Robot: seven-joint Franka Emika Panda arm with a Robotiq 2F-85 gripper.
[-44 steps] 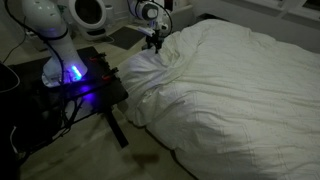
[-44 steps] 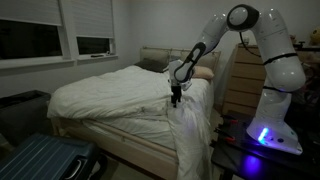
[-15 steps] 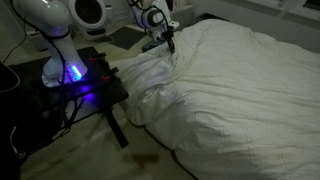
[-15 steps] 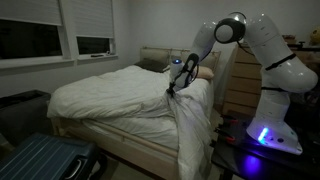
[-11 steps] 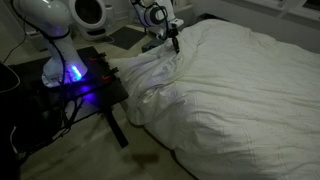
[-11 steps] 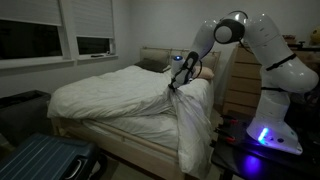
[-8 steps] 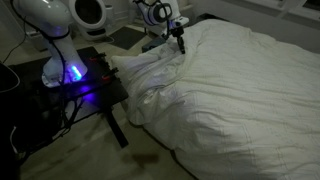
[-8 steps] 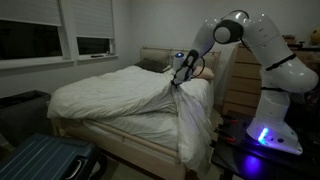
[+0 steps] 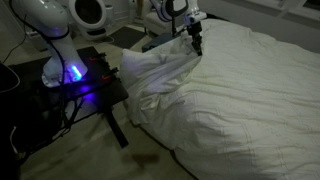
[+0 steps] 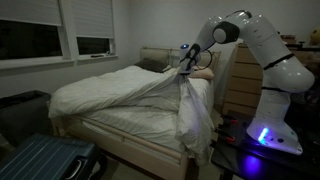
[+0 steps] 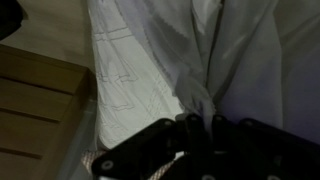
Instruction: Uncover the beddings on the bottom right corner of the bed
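Observation:
The white puffy beddings (image 9: 250,90) cover the big white bed (image 10: 120,128). My gripper (image 9: 195,42) is shut on a pinched fold of the beddings and holds that corner lifted above the mattress, so the cloth hangs in a tent (image 10: 190,105) beneath it. In the wrist view the fold (image 11: 200,90) runs up from between the dark fingers (image 11: 190,128), with the quilted mattress surface (image 11: 125,70) bared beside it. In an exterior view the gripper (image 10: 187,62) is up near the headboard side of the bed.
A black table with blue lights (image 9: 75,80) carries the robot base beside the bed. A wooden dresser (image 10: 245,85) stands behind the arm, a blue suitcase (image 10: 45,160) lies on the floor, and windows (image 10: 60,30) fill the left wall. The wooden dresser shows in the wrist view.
The gripper has carried the pinched beddings corner up and across the bed, away from the table. The lifted cloth now stands taller and more mattress edge shows.

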